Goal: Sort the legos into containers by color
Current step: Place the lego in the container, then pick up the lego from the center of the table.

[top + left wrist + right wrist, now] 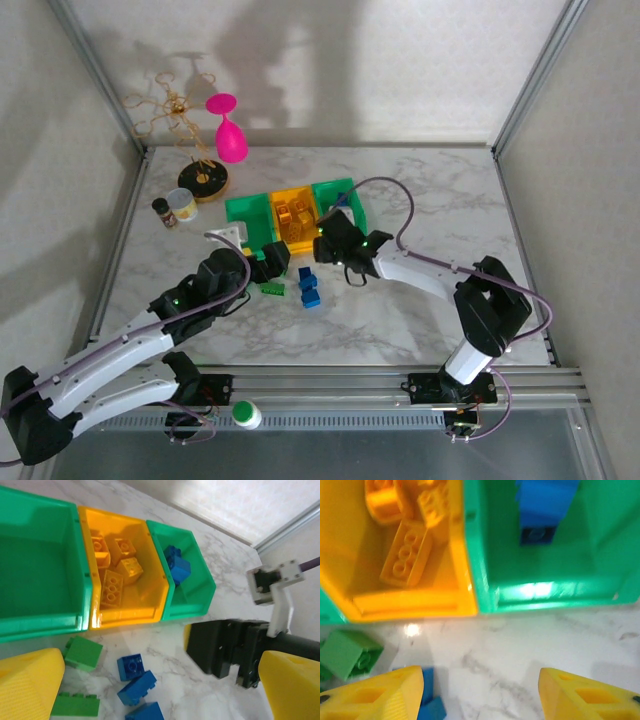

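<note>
While the right gripper hovers low over the marble table [440,190] and the left one higher, the three bins stand in a touching row at 12 o'clock from the loose legos. In the left wrist view the left green bin [35,622] holds nothing. The yellow-orange bin [127,616] holds several yellow bricks [112,587], and the right green bin [195,605] holds binned blue bricks [177,566], two as far as I can make out.

On the bare marble in front of the bins lie the loose green bricks [272,288]. Just at their 3 o'clock are the loose blue bricks [309,290], three of them in the left wrist view, bunched close together.

The left gripper [278,262] sits at about 12 o'clock from the green pieces. Its yellow fingers [30,687] are spread wide with nothing held between them. The right gripper [331,240] is at roughly 1 o'clock from the blue cluster, near the front walls where the yellow-orange and right green bins meet. Its fingers [382,695] are likewise apart and empty, with bare marble between them. The two grippers are near each other, facing across the loose pieces.

Toward 10 o'clock from the bins, at the table's far left corner, stand a pink goblet [229,130], a gold wire stand [180,105], a small lidded jar [182,205] and a dark little bottle [162,212]. A white bottle with a green cap [245,413] lies on the rail at the near edge, at 6 o'clock.
</note>
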Motion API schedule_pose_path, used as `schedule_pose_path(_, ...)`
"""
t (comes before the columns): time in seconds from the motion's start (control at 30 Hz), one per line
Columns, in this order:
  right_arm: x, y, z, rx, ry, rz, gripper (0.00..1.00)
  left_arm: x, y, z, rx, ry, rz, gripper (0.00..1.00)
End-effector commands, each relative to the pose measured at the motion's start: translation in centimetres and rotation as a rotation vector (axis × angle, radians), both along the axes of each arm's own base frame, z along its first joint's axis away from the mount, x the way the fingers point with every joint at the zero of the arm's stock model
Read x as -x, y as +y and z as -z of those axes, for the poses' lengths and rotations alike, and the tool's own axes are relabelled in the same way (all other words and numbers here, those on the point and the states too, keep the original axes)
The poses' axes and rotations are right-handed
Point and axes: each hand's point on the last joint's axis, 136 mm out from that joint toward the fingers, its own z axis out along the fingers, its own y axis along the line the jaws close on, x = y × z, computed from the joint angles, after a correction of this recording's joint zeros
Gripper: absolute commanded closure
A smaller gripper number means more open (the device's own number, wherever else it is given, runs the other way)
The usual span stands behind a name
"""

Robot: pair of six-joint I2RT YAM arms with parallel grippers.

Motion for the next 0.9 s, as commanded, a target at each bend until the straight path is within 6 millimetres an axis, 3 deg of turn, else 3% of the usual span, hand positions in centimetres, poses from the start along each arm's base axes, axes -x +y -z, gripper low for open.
schedule_pose_path(0.0,2.0,1.1,0.2,-0.026,0.017,-0.011,0.36,1.5,-0.1,1.4,-0.018,0.058,0.042,0.01)
schedule_pose_path(0.17,4.7,3.0,2.2,-0.001,0.070,-0.065,0.33,2.7,0.7,1.5,-0.029,0.076,0.053,0.00)
schedule_pose_path(0.33,6.0,4.3,3.7,-0.011,0.109,-0.057,0.29,3.5,1.3,1.7,-0.053,0.096,0.061,0.01)
schedule_pose_path(0.53,6.3,5.9,4.5,0.025,0.088,-0.101,0.24,3.9,1.9,1.8,-0.058,0.102,0.055,0.01)
schedule_pose_path(0.87,5.6,6.5,5.7,0.130,0.059,-0.247,0.25,4.3,2.0,1.4,-0.059,0.104,0.065,0.00)
